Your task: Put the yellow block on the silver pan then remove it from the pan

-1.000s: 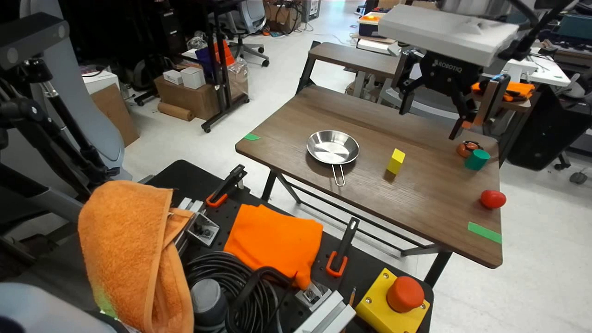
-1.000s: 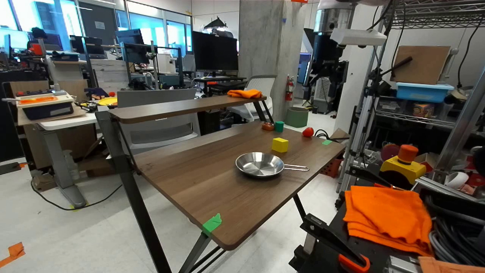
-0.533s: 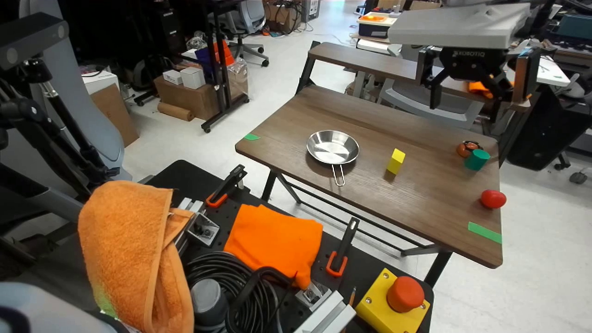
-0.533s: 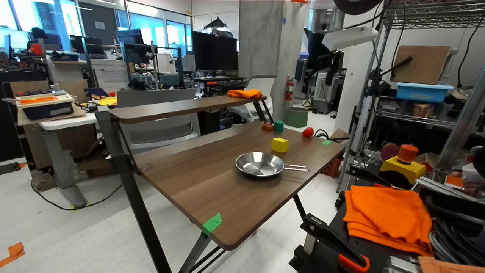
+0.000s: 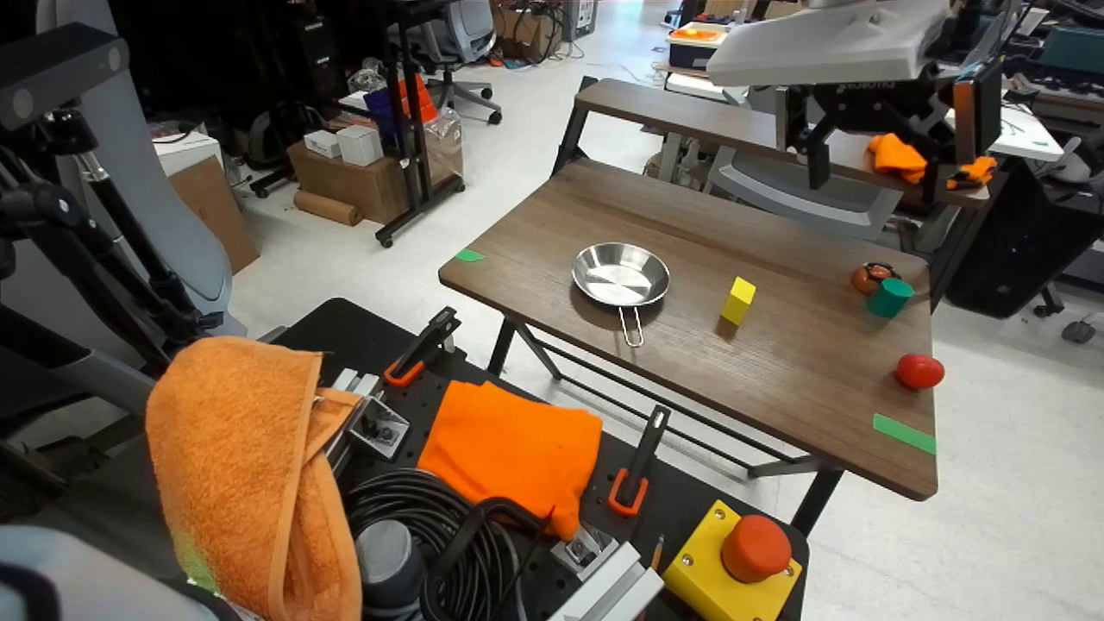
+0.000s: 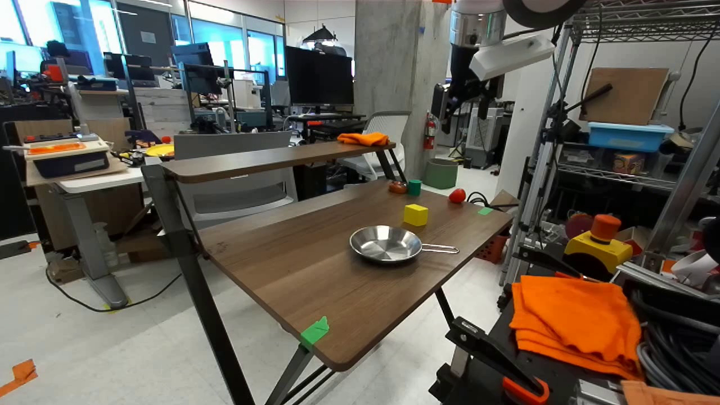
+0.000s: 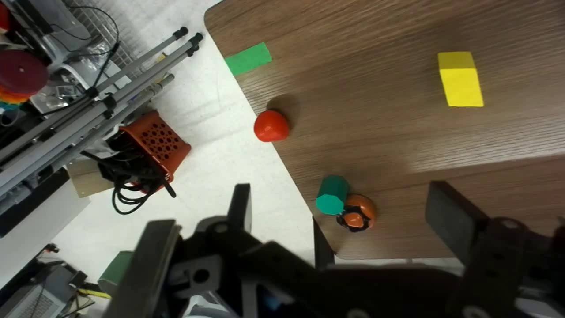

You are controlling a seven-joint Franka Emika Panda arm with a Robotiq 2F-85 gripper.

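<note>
Lab floor pale, clutter all round. Work surface: brown table, raised shelf on its far side.

Gripper hangs high, apparently over the table's right end, well apart from everything on it. Jaws spread wide, holding nothing; probably set that way to straddle a target on a reach down.

Silver pan sits flat on the table's left part, handle toward the near edge, likely so the handle stays out of the way and the bowl takes a drop from above. Yellow block sits on the table right of the pan, near it, not touching, not in it. Stands apart from its neighbours, which should give the jaws room both sides. Block outside the pan fits a task not begun or one finished; can't tell which.

Small stuff: red round object at the right edge; green piece and orange-black item side by side in the far right corner, contact unclear. Presumably parked there to stay out of the block-to-pan path.

Versus a second ago: gripper sits higher in both exterior views and shifted toward the shelf side; white plate above it tips more in an exterior view. Jaw spread looks about the same. Pan, block and the small stuff: same spots, no change seen.
</note>
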